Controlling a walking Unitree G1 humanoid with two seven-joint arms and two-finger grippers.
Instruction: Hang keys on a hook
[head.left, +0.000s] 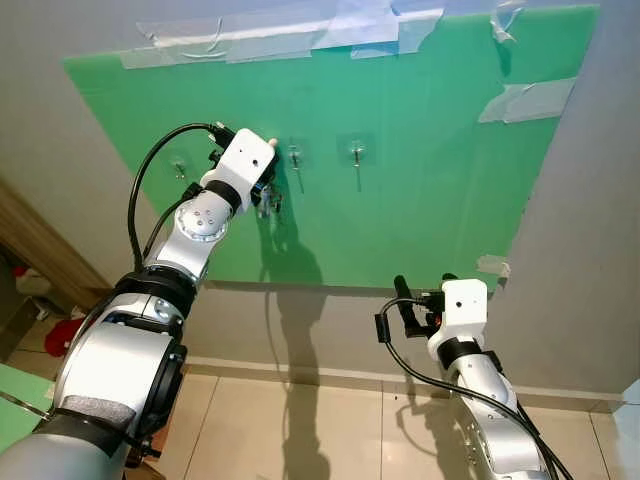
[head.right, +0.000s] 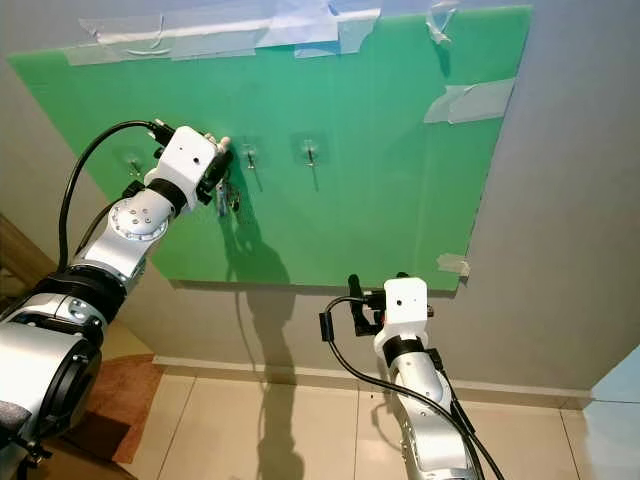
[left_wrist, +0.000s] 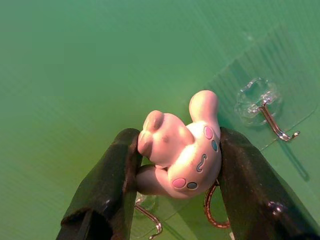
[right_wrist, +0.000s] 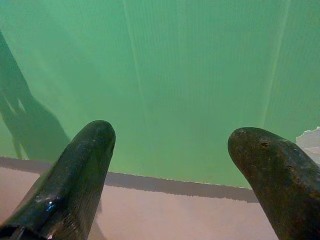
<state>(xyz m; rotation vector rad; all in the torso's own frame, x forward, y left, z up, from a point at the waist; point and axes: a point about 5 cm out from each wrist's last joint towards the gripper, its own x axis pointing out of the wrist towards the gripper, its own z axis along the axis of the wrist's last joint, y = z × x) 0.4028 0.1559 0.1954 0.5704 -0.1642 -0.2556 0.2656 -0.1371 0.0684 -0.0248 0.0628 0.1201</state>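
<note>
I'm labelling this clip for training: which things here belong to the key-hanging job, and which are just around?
Part of the job:
- left gripper, shut on the pink keychain charm
- key ring
- wall hooks
- green board

Just around:
- right gripper, open and idle
- tape strips
- tiled floor

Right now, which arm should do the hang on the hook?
Left. Its end effector is shut on the pink keychain charm, raised at the green board beside the hooks. The right end effector is open, holds nothing, and sits low near the board's bottom edge.
</note>
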